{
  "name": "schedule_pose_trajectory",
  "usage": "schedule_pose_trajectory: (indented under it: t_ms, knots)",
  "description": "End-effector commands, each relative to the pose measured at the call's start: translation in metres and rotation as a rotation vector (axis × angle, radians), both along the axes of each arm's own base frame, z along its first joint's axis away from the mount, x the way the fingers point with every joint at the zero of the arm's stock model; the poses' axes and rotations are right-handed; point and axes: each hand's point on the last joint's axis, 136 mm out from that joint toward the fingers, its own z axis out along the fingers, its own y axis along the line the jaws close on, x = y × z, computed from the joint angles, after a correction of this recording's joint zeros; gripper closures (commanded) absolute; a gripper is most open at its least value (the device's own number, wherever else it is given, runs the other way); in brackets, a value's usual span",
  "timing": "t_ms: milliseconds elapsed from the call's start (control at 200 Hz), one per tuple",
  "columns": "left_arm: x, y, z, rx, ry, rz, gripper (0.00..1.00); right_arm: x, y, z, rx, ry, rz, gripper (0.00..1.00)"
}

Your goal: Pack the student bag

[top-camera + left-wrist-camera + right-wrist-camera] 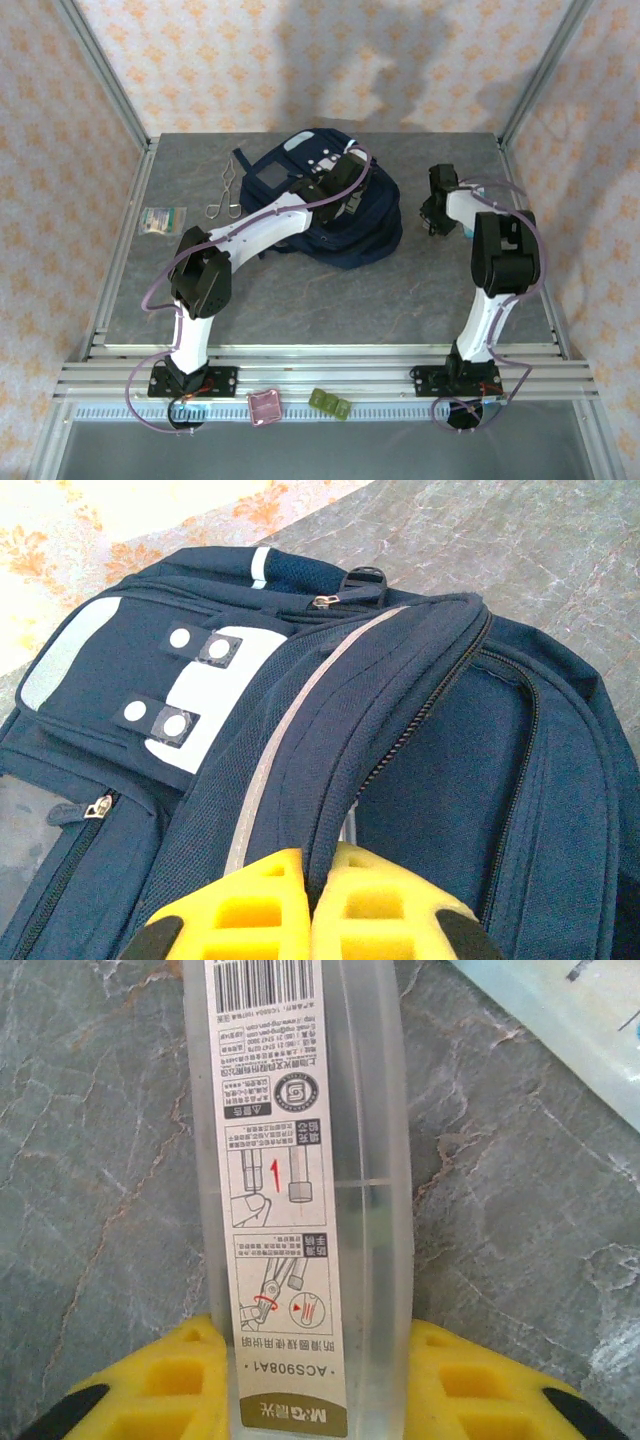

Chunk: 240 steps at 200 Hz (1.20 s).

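Left end effector (320,892) is right on the student bag (352,240), and its yellow fingers (250,915) are pressed together, pinching the fabric ridge beside the bag's open zip. The bag lies on the grey desk (300,300) in the upper centre of the top view, with the left arm stretched across it. From the left wrist the white-grey front patch (215,695) sits upper left of the frame, small clips on it, and a light-grey stripe runs down towards the fingers. Over on the right side of the top view, the right end effector (436,214) is down at the desk, well apart from the bag. Its wrist view shows a translucent plastic case (375,1190) with a printed barcode label lying on the desk between the yellow fingers (165,1385), which sit against both its long sides, gripping it. A pale packet (560,1020) lies upper right. Metal tongs (225,195) and a small green-printed packet (162,220) rest left of the bag.
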Motion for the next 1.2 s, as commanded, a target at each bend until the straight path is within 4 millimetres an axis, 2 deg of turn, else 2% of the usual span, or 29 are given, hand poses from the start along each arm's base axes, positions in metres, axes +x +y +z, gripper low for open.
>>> schedule_pose_trajectory:
  t_ms: [0,125,240,330,405,440,506,646,726,861,1036,1116,1196]
  knots:
    - [0.003,0.009,0.05,-0.086,-0.097,0.035,1.0,-0.019,0.004,0.003,0.011,0.015,0.046,0.73]
    - [0.004,0.009,0.052,-0.087,-0.102,0.037,1.0,-0.032,0.008,0.029,0.028,-0.04,0.088,0.73]
    - [0.005,0.008,0.058,-0.095,-0.11,0.035,1.0,-0.043,0.02,0.063,0.068,-0.124,0.154,0.73]
    - [0.004,0.007,0.059,-0.099,-0.109,0.033,1.0,-0.051,0.04,0.091,0.096,-0.206,0.258,0.73]
    - [0.005,0.007,0.06,-0.1,-0.112,0.033,1.0,-0.059,0.067,0.109,0.117,-0.247,0.38,0.73]
    - [0.005,0.007,0.061,-0.101,-0.113,0.033,1.0,-0.064,0.086,0.113,0.15,-0.248,0.458,0.72]
    - [0.006,0.007,0.063,-0.105,-0.118,0.034,1.0,-0.072,0.111,0.114,0.181,-0.239,0.545,0.72]
    - [0.007,0.006,0.067,-0.113,-0.12,0.036,1.0,-0.088,0.179,0.117,0.226,-0.256,0.77,0.72]
    - [0.006,0.005,0.067,-0.119,-0.118,0.033,1.0,-0.089,0.203,0.117,0.28,-0.262,0.824,0.72]
    - [0.005,0.004,0.069,-0.129,-0.116,0.031,1.0,-0.067,0.215,0.117,0.295,-0.265,0.811,0.71]
    - [0.004,0.003,0.068,-0.141,-0.105,0.03,1.0,-0.027,0.22,0.103,0.296,-0.237,0.715,0.69]
    - [0.003,0.003,0.068,-0.143,-0.102,0.029,1.0,-0.017,0.223,0.102,0.323,-0.259,0.688,0.58]
    - [0.003,0.003,0.067,-0.141,-0.1,0.028,1.0,-0.016,0.223,0.103,0.348,-0.276,0.664,0.51]
